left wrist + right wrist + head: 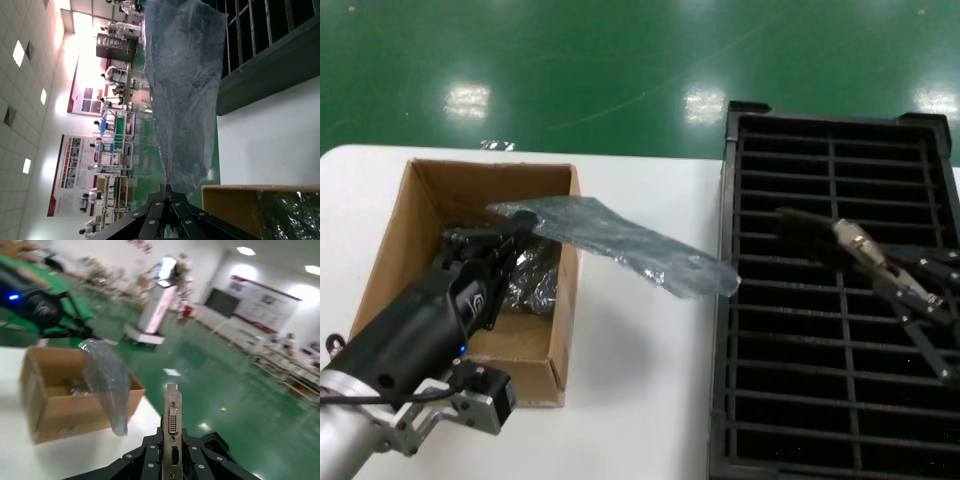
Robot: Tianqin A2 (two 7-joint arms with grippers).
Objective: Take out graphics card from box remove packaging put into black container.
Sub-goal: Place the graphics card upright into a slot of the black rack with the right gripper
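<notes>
Gripped by its silver bracket, the graphics card (171, 422) stands upright in the right gripper (172, 447), which hangs over the black container (750, 300). Over the cardboard box (405, 215), the left gripper (517, 226) is pinched onto one end of the emptied plastic bag (620, 245), which stretches out toward the container above the white table (640, 380).

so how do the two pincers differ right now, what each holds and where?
The left pincer is shut on the packaging, a limp grey bag stretching from the box toward the black container. The right pincer is shut on the graphics card, rigid, bracket outward, over the black container. Both grip by one end, clear of the table.
</notes>
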